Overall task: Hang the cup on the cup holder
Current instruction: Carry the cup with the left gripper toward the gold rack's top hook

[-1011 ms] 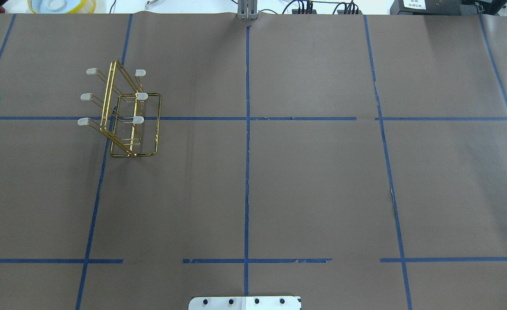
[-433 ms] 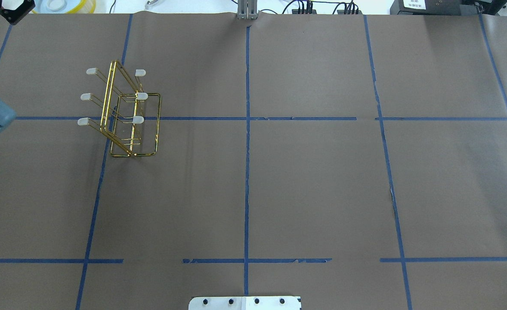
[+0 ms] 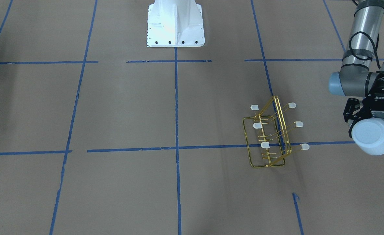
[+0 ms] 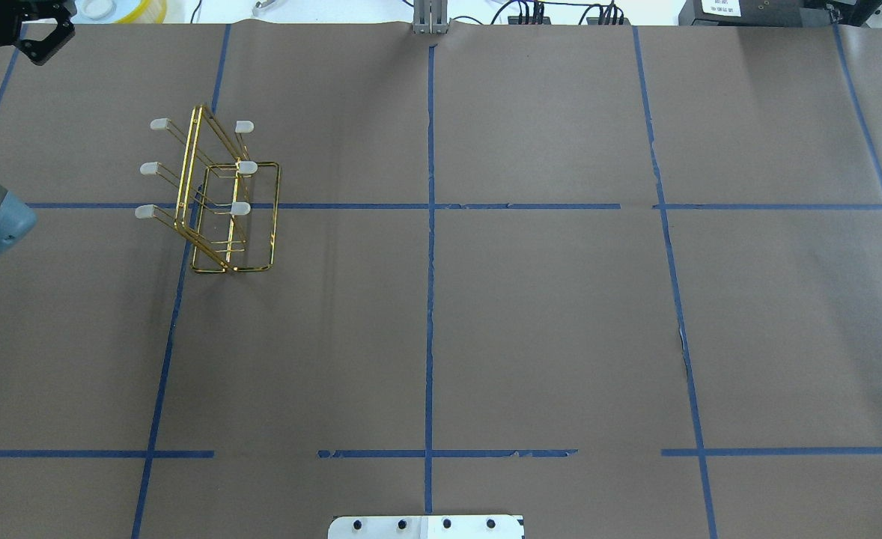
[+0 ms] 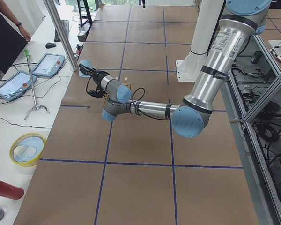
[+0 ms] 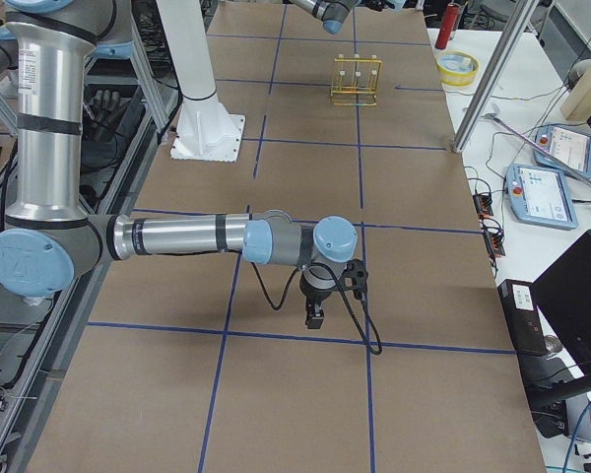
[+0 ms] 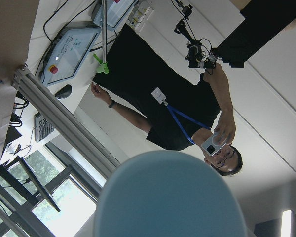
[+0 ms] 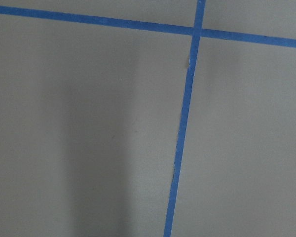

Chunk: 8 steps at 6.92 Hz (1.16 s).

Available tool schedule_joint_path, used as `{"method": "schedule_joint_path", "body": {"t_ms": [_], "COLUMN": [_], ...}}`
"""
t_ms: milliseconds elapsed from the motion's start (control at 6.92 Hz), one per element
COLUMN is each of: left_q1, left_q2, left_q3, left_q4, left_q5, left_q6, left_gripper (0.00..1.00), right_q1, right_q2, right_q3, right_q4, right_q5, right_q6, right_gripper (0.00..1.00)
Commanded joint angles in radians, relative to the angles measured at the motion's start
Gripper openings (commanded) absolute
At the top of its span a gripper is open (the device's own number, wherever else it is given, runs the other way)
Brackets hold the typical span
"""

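The left hand (image 3: 372,132) was closed on the cup (image 3: 370,139), gripping it by its sides above the desk (image 4: 561,337), with one round end turned up. The cup hung apart from the rack (image 4: 190,165), out past its outer row of prongs on the robot's left. The rack stood upright on the desk. The right hand (image 6: 316,311) hung low over the desk, far from the rack, wide open.

Matt plastic cup (image 3: 371,137), shiny gold wire cup holder (image 3: 283,129), matt brown paper tabletop (image 3: 113,107)
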Motion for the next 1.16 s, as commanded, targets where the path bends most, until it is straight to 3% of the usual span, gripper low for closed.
{"method": "schedule_joint_path", "body": {"t_ms": [0, 722, 1011], "left_q1": [0.072, 0.139, 0.187], "left_q2": [0.01, 0.01, 0.017], "left_q3": [0.057, 0.08, 0.109], "left_q4": [-0.012, -0.01, -0.006], "left_q5": [0.065, 0.119, 0.194], "left_q6": [-0.002, -0.207, -0.341], "left_gripper": [0.04, 0.05, 0.05], "right_q1": [0.0, 0.0, 0.0], "right_q2": [0.0, 0.0, 0.0], "right_q3": [0.0, 0.0, 0.0], "right_q4": [0.0, 0.0, 0.0], "right_q5": [0.0, 0.0, 0.0], "right_q6": [0.0, 0.0, 0.0], "right_gripper": [1.0, 1.0, 1.0]}}
